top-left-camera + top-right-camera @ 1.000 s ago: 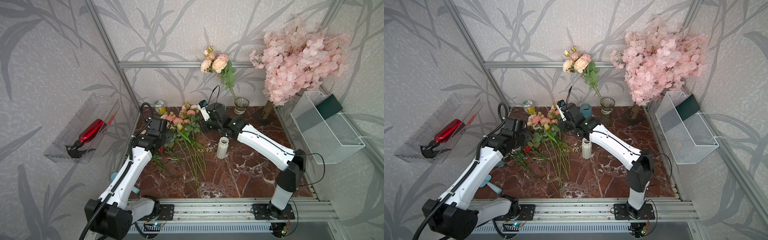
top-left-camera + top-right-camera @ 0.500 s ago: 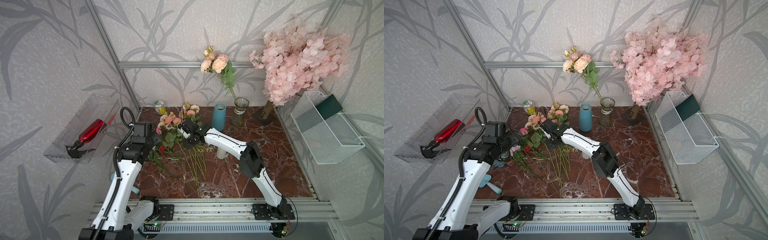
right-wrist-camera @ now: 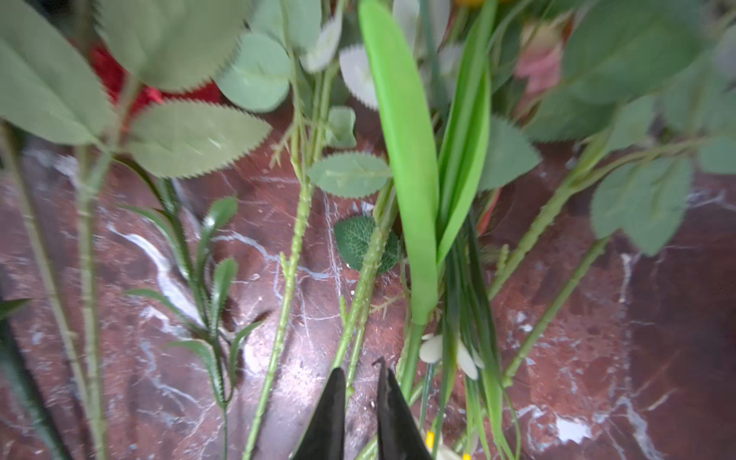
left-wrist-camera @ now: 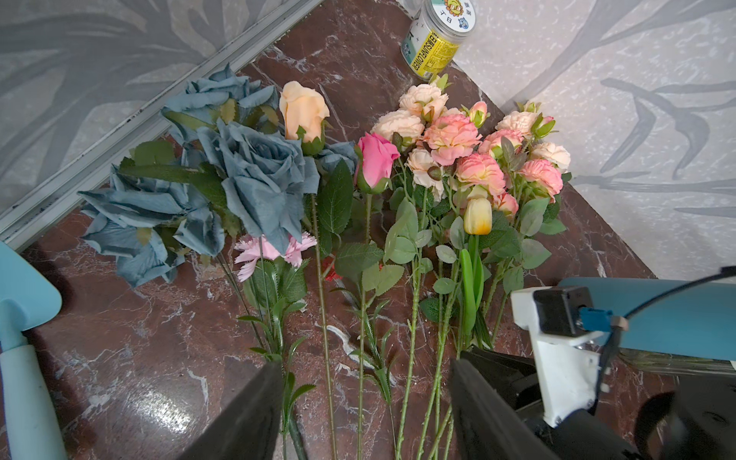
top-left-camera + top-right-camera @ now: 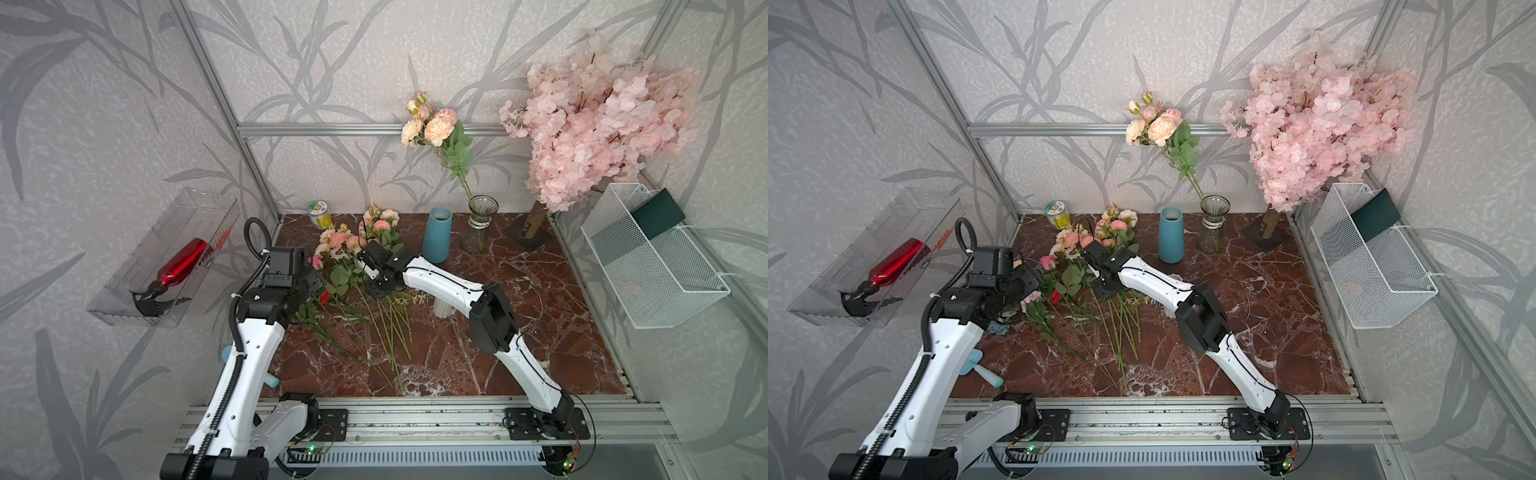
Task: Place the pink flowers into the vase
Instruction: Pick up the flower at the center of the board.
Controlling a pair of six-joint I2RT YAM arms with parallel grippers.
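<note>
**Top views.** In both top views the pink flowers (image 5: 345, 243) (image 5: 1073, 241) lie loose on the tabletop (image 5: 540, 332) (image 5: 1266, 332). Their heads point toward the rear wall and their stems toward the front rail, mixed with other artificial flowers. One more spray of the same kind stands in the glass vase (image 5: 480, 224) (image 5: 1212, 224) at the rear, just beside the blue vase (image 5: 436, 239) (image 5: 1171, 237). The right hand (image 5: 380, 291) (image 5: 1102, 291) sits low on the stems just in front of the pink heads. The left hand (image 5: 311, 282) (image 5: 1021, 282) hangs over the left edge of the pile.

**Left wrist view.** The left hand (image 4: 366, 362) is wide open and empty, its fingers spread above several stems. The pink flowers (image 4: 450, 135) lie beside a deep-pink rosebud (image 4: 376, 159), near a yellow-labelled jar (image 4: 432, 40).

**Right wrist view.** The fingers of the right hand (image 3: 360, 370) stand almost together. A thorny green stem (image 3: 366, 271) passes between their tips. Whether it is clamped cannot be told, and the leaves are blurred.
</note>
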